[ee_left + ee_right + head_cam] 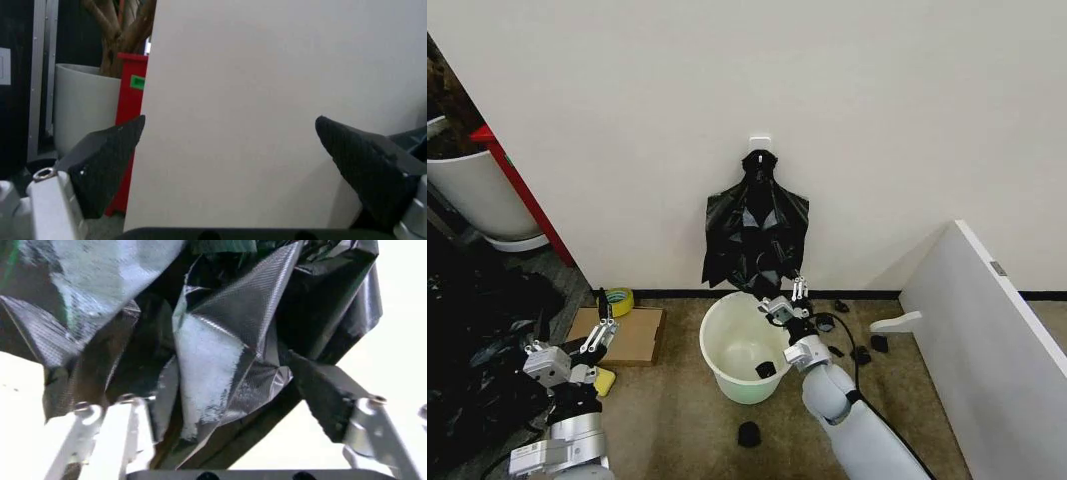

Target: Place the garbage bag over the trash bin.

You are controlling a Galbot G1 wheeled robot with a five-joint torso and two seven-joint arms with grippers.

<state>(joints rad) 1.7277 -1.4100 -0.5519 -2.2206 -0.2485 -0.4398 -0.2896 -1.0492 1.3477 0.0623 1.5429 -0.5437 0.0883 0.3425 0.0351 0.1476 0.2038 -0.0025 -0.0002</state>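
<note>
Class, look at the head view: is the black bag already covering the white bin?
No: the garbage bag hangs from the wall hook above the trash bin, whose mouth is uncovered.

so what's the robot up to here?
The right claw is up at the bottom of the black garbage bag hanging from a wall hook, just above the white trash bin. In the right wrist view the bag's crinkled plastic sits between the open fingers, not yet pinched. The left claw hangs open and idle off to the left. The bin has no bag on it.
</note>
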